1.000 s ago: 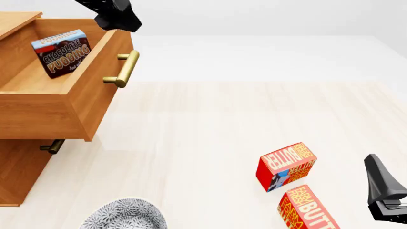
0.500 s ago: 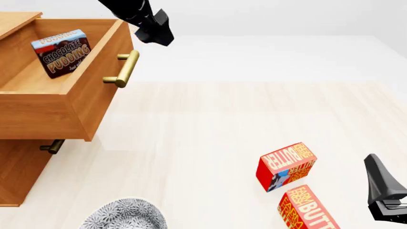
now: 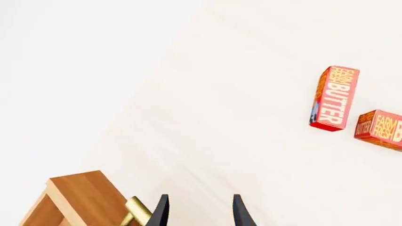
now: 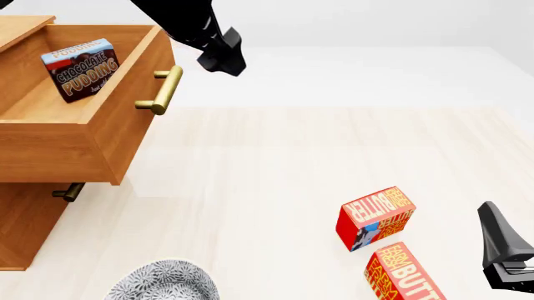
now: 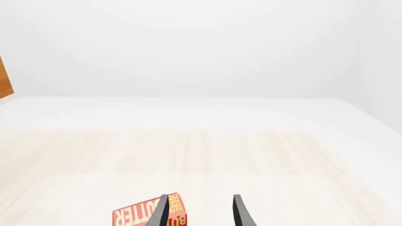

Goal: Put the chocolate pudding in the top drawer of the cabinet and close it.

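Observation:
The chocolate pudding [image 4: 80, 69], a blue and brown box, leans inside the top drawer [image 4: 125, 122], which stands pulled out of the cabinet [image 4: 25, 225]. The drawer's brass handle [image 4: 164, 90] faces right. My left gripper [image 4: 225, 61] hangs in the air just right of and above that handle. In the left wrist view it [image 3: 199, 214] is open and holds nothing, with the handle [image 3: 139, 210] and a drawer corner [image 3: 82, 195] beside one finger. My right gripper [image 4: 494, 222] rests low at the table's right edge, also open [image 5: 199, 213] and holding nothing.
Two red-and-orange butter boxes [image 4: 376, 217] [image 4: 406, 274] lie at the front right, close to my right gripper; one [image 5: 146, 215] shows by its fingers. A grey patterned dish [image 4: 167, 284] sits at the front left. A lower drawer's handle [image 4: 69, 191] pokes out under the open drawer.
My left gripper has moved right and down, from above the drawer's rim to beyond the handle. The pudding, drawer and right arm stayed still.

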Robot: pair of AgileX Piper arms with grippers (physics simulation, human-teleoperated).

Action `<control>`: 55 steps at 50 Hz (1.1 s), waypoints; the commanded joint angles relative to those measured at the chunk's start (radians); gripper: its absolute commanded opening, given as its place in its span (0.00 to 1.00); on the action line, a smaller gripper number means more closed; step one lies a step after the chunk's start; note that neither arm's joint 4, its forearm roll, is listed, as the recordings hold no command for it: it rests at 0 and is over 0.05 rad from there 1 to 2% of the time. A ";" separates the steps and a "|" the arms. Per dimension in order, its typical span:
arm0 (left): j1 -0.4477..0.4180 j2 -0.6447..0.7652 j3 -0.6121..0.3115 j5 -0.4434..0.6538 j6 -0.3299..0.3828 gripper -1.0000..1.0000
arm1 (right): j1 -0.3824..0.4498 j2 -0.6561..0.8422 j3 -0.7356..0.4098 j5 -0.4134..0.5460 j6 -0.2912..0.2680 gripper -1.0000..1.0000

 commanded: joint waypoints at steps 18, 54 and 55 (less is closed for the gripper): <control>-0.011 -0.024 0.089 -0.029 -0.071 1.00 | 0.000 0.000 0.000 0.000 0.000 1.00; 0.089 -0.027 0.264 -0.143 -0.066 1.00 | 0.000 0.001 0.000 -0.001 0.000 1.00; 0.089 -0.027 0.264 -0.143 -0.066 1.00 | 0.000 0.001 0.000 -0.001 0.000 1.00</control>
